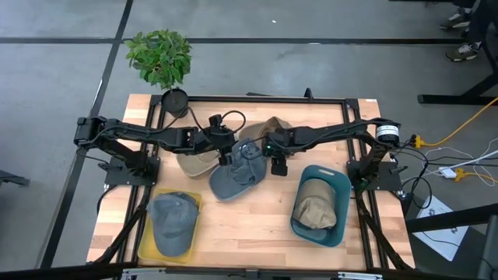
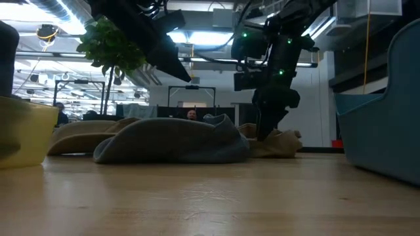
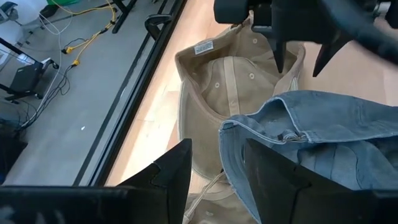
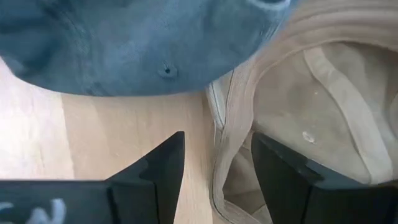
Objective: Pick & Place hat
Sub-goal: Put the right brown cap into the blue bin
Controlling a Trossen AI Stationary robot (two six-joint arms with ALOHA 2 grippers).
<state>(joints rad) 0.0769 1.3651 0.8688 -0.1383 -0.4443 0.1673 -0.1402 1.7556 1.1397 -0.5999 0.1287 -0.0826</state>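
Reaching for the tan hat (image 4: 323,118), the right gripper (image 4: 214,168) is straddling its rim, fingers parted, gripping nothing — closing comes next; left gripper (image 3: 214,177) is hovering open over the blue hat (image 1: 233,179).

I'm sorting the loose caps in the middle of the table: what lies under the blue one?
The blue cap overlaps two tan caps: one toward the left arm and one, upturned, toward the right arm. The overlapped parts are hidden, as is anything beneath its crown.

Robotics lab: wooden table (image 1: 249,233) on concrete floor (image 1: 47,78), trailing cables (image 1: 459,167), ceiling strip lighting (image 2: 197,39).
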